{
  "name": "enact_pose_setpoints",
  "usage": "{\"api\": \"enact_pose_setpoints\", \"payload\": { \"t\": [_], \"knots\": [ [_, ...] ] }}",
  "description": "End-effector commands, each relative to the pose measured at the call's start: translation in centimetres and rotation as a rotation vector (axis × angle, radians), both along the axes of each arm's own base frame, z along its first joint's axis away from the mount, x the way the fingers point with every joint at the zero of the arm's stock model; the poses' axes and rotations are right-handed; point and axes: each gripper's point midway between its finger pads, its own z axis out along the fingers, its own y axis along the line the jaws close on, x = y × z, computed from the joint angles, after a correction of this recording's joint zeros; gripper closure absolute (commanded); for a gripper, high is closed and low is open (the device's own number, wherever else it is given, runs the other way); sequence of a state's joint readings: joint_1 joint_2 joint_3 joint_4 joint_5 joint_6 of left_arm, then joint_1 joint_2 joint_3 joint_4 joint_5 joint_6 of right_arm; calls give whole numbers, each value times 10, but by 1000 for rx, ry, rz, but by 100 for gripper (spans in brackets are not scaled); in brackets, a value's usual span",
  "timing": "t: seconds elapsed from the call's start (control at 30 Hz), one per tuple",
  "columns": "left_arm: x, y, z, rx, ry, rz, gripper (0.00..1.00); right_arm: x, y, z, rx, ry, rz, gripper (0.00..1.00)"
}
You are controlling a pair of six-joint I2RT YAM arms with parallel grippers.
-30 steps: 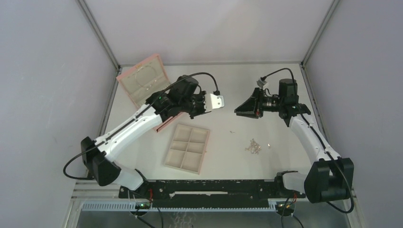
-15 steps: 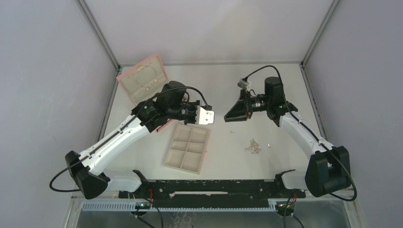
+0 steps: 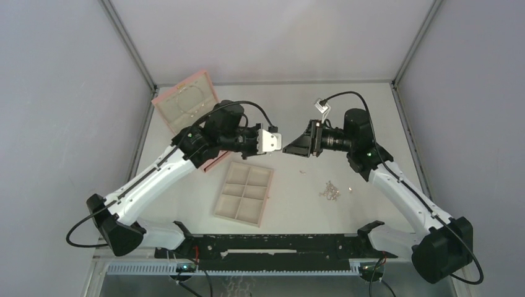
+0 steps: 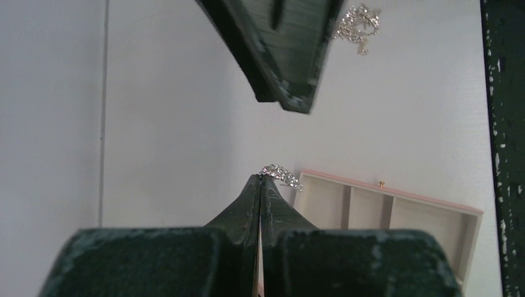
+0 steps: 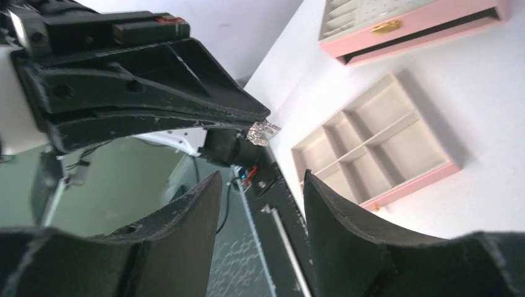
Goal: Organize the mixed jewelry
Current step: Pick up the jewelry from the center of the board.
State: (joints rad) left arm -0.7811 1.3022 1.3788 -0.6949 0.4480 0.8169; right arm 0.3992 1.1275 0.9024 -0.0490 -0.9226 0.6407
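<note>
We see a glittering scrap of chain (image 4: pixel 280 174) pinched at the very tips of the left gripper (image 4: pixel 260 182), its jaws pressed together on it, in the air above the table (image 3: pixel 297 105). Straight ahead of those tips the right gripper (image 5: pixel 261 176) faces it with jaws apart and nothing between them, the scrap just beyond its opening. A tray (image 3: pixel 244 193) lies below the left gripper, a pink box (image 3: pixel 186 108) behind its wrist, and a pile of jewelry (image 3: pixel 330 190) lies below the right arm. We judge this a hand-over. The right jaws should close on the chain's free end, clear of the left tips, and grip firmly before the left lets go, or so small a piece may drop.
</note>
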Motion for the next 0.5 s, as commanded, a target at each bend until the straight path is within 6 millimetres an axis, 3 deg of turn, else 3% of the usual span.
{"api": "enact_pose_setpoints", "payload": {
  "t": [0.0, 0.47],
  "knots": [
    [13, -5, 31, -80, 68, 137, 100, 14, 2, 1, -93, -203, -168, 40],
    [42, -10, 38, -107, 300, 483, 100, 17, -11, 9, -100, -318, -370, 43]
  ]
}}
